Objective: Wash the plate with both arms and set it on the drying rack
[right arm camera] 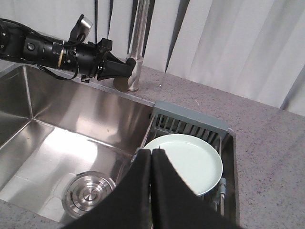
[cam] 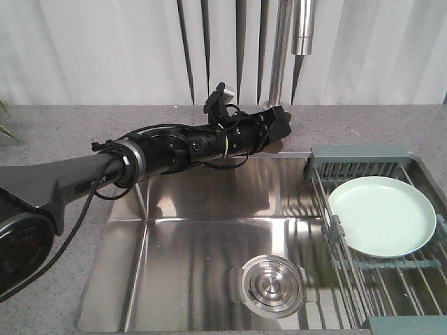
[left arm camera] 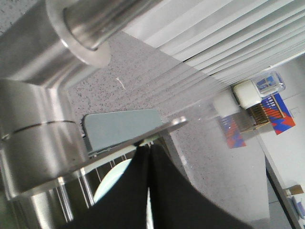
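The pale mint-green plate (cam: pixel 382 215) lies flat on the wire drying rack (cam: pixel 391 279) over the right side of the sink; it also shows in the right wrist view as the plate (right arm camera: pixel 190 160). My left arm (cam: pixel 174 150) reaches across the sink's back edge. Its left gripper (cam: pixel 279 129) is shut and empty, tips by the faucet base (right arm camera: pixel 128 81). In the left wrist view the left gripper (left arm camera: pixel 145 149) sits just under a flat steel lever (left arm camera: pixel 162 128). My right gripper (right arm camera: pixel 151 152) is shut, empty, held up high, out of the front view.
A tall steel faucet (cam: pixel 283 49) stands behind the sink. The steel sink basin (cam: pixel 195 230) has a round drain (cam: pixel 272 285) at the front. The rack's grey-green slotted caddy (cam: pixel 360 162) sits at its far end. Speckled grey counter (cam: pixel 63 132) surrounds the sink.
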{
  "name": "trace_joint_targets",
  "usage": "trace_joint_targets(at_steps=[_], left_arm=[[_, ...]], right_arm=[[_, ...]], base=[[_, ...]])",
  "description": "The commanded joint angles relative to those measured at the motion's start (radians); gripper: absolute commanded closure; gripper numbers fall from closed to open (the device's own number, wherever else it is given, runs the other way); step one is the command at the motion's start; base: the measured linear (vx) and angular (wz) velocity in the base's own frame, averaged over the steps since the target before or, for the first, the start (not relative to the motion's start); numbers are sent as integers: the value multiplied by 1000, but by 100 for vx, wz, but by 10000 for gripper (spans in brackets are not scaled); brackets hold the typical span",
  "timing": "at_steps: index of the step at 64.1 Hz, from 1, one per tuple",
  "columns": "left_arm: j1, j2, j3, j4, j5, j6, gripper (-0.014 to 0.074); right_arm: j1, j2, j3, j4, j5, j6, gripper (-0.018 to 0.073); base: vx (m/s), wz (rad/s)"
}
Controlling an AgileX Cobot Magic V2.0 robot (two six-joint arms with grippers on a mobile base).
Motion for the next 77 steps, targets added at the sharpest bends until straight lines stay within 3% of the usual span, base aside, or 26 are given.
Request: trace_joint_targets(at_steps=[1,25,46,63,77], left_arm=[[8,-76,-37,-68,-29,-8,602],[9,-117,-35,-59,-149,-8,602],[60,-229,-5,-43,-224,-8,602],[137,-457,226,39,-256,-8,602],[215,-735,465,230,-257,-8,602]], right_arm=[[0,19,-20,9,-71,3,566],[0,20,-20,9,-75,3,566],[0,20,-20,9,-87,3,566],[0,34,-20,34,-100,3,566],[45,119,-20,111,-154,-34,566]], base=[[0,0],[0,0],[0,0],[0,0],[0,0]])
